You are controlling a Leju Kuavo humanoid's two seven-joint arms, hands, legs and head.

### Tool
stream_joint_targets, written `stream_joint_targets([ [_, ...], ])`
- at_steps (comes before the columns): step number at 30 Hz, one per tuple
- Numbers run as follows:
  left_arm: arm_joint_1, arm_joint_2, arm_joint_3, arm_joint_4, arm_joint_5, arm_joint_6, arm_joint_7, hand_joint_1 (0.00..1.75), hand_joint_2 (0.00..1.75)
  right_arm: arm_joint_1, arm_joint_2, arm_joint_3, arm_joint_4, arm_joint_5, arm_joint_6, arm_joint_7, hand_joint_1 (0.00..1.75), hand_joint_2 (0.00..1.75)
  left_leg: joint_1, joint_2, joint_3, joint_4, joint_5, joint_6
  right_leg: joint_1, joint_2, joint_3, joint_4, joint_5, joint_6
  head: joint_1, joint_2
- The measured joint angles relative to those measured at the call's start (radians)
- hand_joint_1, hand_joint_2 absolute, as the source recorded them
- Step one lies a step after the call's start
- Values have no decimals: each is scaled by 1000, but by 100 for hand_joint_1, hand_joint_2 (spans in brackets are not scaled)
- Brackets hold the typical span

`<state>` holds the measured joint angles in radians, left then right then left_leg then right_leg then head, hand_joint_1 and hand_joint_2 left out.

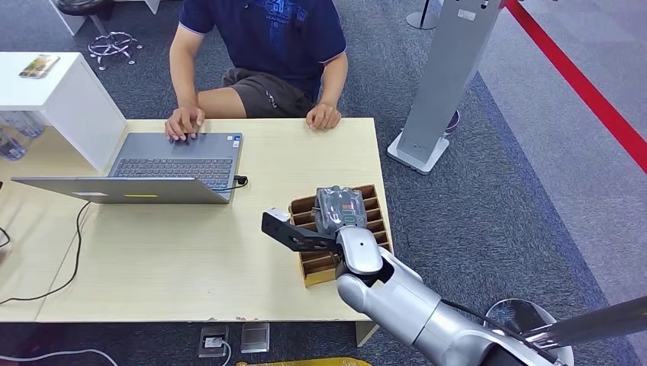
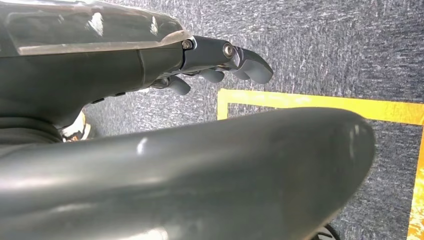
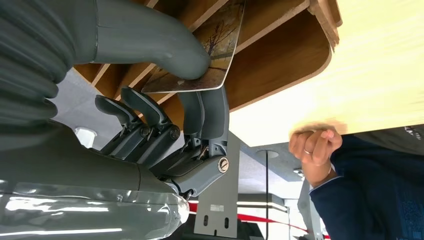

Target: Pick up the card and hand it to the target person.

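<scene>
The right hand [image 3: 165,95] pinched the thin picture-printed card [image 3: 210,55] between thumb and fingers, the card standing in the brown wooden slotted box [image 1: 366,200] at centre-right of the head view, while the seated person in a dark blue shirt [image 1: 259,30] was at top centre, beyond the box.

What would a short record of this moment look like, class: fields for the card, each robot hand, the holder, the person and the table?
card: pinched between thumb and fingers of the right robot hand, at the slotted holder
right robot hand: over the wooden holder, gripping the card
left robot hand: hanging over grey carpet, fingers curled, holding nothing
holder: wooden, slotted, at the table's right end
person: seated at the far side, one hand on the laptop, the other on the table edge
table: light wood
</scene>
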<state>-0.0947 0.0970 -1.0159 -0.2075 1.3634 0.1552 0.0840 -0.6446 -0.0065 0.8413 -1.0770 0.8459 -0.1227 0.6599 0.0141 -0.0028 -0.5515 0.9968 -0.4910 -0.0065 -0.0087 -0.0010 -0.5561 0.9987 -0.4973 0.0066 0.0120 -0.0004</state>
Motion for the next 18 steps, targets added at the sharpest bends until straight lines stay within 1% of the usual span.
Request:
stream_joint_targets([
  [5, 0, 0, 0, 0, 5, -2, 3, 0, 0, 1, -9, -4, -43, -3, -24, -5, 175, 175, 0, 0, 0, 0, 0, 0, 0, 0, 0, 0, 0, 0, 0, 0],
  [11, 1, 0, 0, 0, 7, -6, 3, 0, 0, -7, -30, -19, -145, 10, -45, -10, 175, 175, 0, 0, 0, 0, 0, 0, 0, 0, 0, 0, 0, 0, 0, 0],
  [18, 1, 0, 0, 0, 1, -9, 3, 0, 0, -79, -51, -34, -248, -2, -79, -45, 175, 175, 0, 0, 0, 0, 0, 0, 0, 0, 0, 0, 0, 0, 0, 0],
])
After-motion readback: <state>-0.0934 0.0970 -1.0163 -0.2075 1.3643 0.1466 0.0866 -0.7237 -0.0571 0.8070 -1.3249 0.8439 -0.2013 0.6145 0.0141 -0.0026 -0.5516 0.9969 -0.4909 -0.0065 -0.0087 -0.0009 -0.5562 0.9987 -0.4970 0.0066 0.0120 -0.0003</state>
